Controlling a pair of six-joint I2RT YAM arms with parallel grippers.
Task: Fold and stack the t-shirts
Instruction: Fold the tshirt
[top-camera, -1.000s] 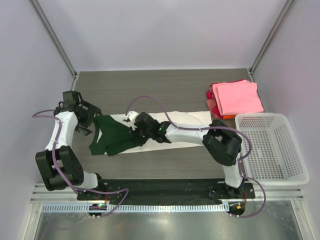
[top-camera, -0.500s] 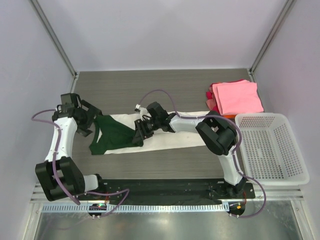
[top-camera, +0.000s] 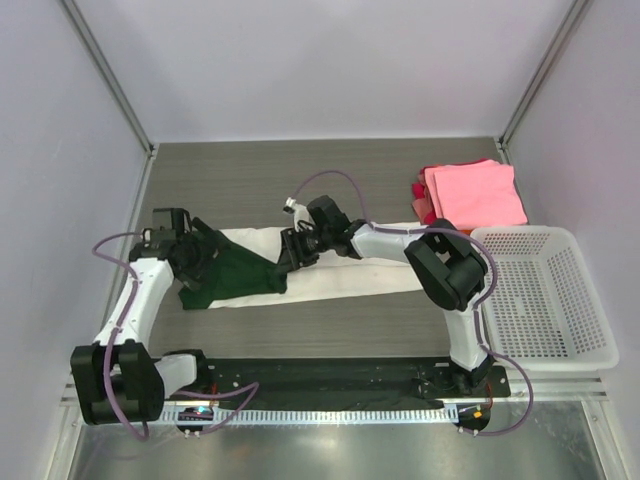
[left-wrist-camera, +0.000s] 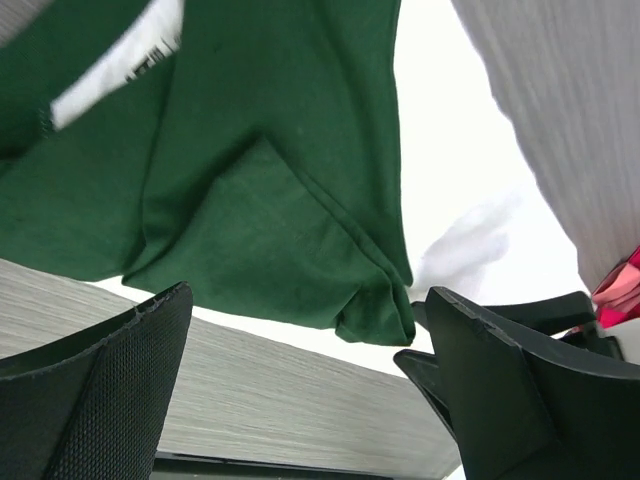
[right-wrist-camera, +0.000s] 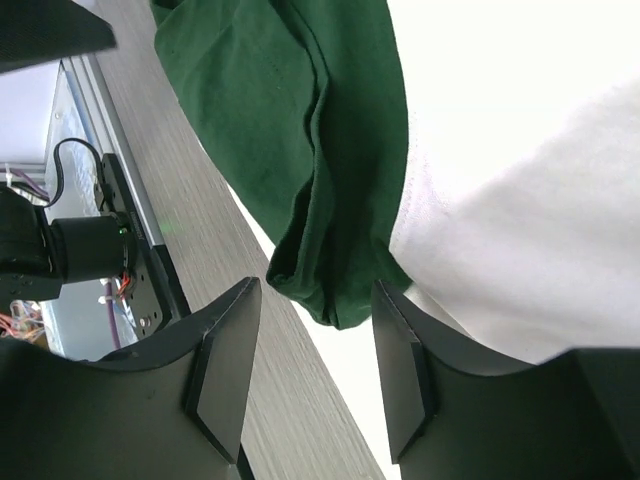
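Note:
A cream-white t-shirt (top-camera: 350, 272) lies flat as a long strip across the table, its dark green sleeves (top-camera: 235, 278) folded over its left end. My right gripper (top-camera: 296, 250) hovers open just over the sleeve's right edge. In the right wrist view the green sleeve end (right-wrist-camera: 325, 180) lies on the white cloth (right-wrist-camera: 520, 200) beyond the empty gripper (right-wrist-camera: 315, 385). My left gripper (top-camera: 203, 258) stands wide open over the sleeves' left part. In its view the green cloth (left-wrist-camera: 240, 190) lies ahead of the gripper (left-wrist-camera: 305, 400), which holds nothing. Folded pink, red and orange t-shirts (top-camera: 470, 193) are stacked at the back right.
A white mesh basket (top-camera: 541, 296) stands at the right edge, just in front of the stack. The dark wood-grain table (top-camera: 300, 175) is walled by grey panels at the back and sides. The arms' black base rail (top-camera: 320, 378) runs along the near edge.
My right gripper has opened, let go of the green sleeve and drawn back to the right. My left gripper has swung in over the shirt's left end.

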